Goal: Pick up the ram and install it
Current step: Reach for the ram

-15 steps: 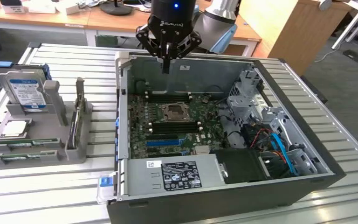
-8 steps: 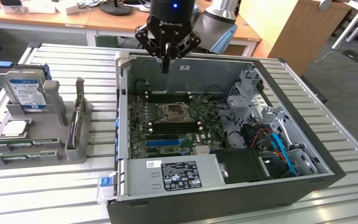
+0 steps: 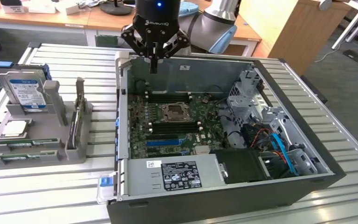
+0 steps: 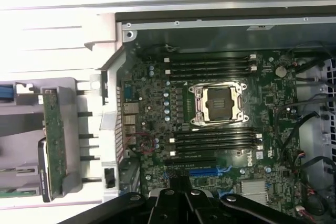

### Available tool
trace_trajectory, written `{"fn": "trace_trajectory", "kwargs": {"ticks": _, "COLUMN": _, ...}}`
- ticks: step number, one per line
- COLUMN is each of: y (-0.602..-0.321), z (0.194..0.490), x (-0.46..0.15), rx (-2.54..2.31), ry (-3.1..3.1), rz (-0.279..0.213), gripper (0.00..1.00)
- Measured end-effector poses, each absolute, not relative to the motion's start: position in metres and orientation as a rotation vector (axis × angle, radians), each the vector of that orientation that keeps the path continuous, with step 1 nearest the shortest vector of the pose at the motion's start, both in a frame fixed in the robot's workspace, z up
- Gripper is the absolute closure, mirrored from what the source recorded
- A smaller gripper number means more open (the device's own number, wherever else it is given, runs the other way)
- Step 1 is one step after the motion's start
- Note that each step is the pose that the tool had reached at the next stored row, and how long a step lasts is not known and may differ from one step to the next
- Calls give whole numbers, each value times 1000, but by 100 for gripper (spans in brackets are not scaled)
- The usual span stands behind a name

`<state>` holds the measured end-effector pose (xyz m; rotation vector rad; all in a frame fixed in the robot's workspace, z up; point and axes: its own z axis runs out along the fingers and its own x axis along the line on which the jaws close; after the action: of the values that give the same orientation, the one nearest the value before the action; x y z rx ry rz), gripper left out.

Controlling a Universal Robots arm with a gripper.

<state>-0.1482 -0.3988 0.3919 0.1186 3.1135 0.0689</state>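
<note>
One claw (image 3: 154, 65), clenched tight, fingers pressed together with nothing between them. It hangs pointing down over the far wall of the open computer case (image 3: 303, 186), above the metal and not touching it.

Ram (image 3: 75, 123): stands on its long edge in a slot of the grey holder (image 3: 48, 158), outside the case. It is well apart from the claw, off to the exterior view's left of it and nearer the camera. Not installed. Wrist view has the same green stick (image 4: 52, 135) in the holder, at the picture's lower left edge and clear of the claw's fingers (image 4: 169, 203).

Hard drive (image 3: 26, 91), blue-white label, upright in the holder, nearer the claw than the ram on the same side. Silver processor chip (image 3: 16, 128) lies flat in the holder, just in front of the drive.

Under the claw and toward the camera, the motherboard (image 3: 166, 135) lies flat on the case floor. CPU socket (image 3: 174, 111) is the board part closest below the claw. Black memory slots (image 3: 174, 125) run in banks on both sides of the socket. A blue slot (image 3: 166, 140) comes next, further from the claw. Power supply box (image 3: 173, 175) with a label sits at the case's near end, farthest from the claw. Red and blue cables (image 3: 278, 144) lie to the exterior view's right of the claw, low in the case.

Everything rests on a slatted metal table (image 3: 42, 200). A wooden desk (image 3: 54, 18) stands behind the claw.
</note>
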Motion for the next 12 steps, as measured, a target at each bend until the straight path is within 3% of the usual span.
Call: {"fn": "trace_trajectory", "kwargs": {"ticks": 12, "y": -398, "z": 391, "x": -190, "rx": 127, "ry": 3113, "rz": 69, "gripper": 89}}
